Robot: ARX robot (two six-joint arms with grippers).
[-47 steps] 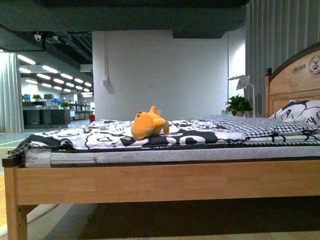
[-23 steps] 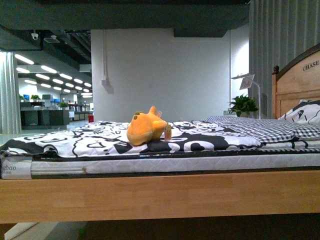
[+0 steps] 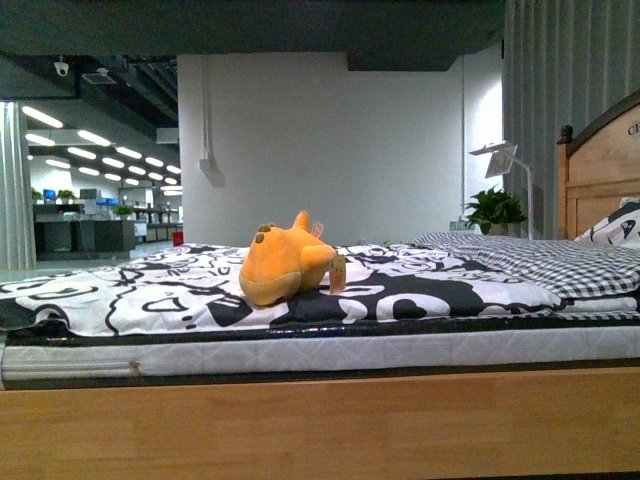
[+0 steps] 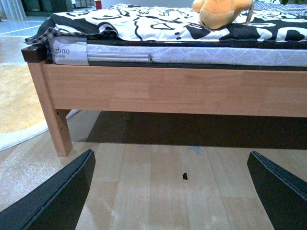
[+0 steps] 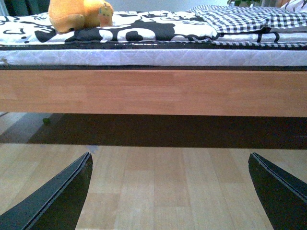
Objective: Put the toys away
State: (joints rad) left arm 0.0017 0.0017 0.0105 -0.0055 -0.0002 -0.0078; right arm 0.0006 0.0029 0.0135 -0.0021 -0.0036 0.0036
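**Orange-yellow plush toy (image 3: 285, 265) waits on the bed, grippers empty**

The left gripper (image 4: 170, 152) and right gripper (image 5: 169, 154) both stand wide open, holding nothing, low above the pale wooden floor (image 4: 153, 191). Beyond them runs the light wooden bed frame (image 4: 168, 91). The toy lies on the black-and-white patterned sheet (image 3: 150, 290) near the bed's front edge. It is probably light, soft and squashy; pinch its rounded body, not the ear tips.

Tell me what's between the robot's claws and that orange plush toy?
Wrist views show, beyond the left gripper and right gripper: wooden floor, the bed's side rail, then mattress edge before the plush toy.
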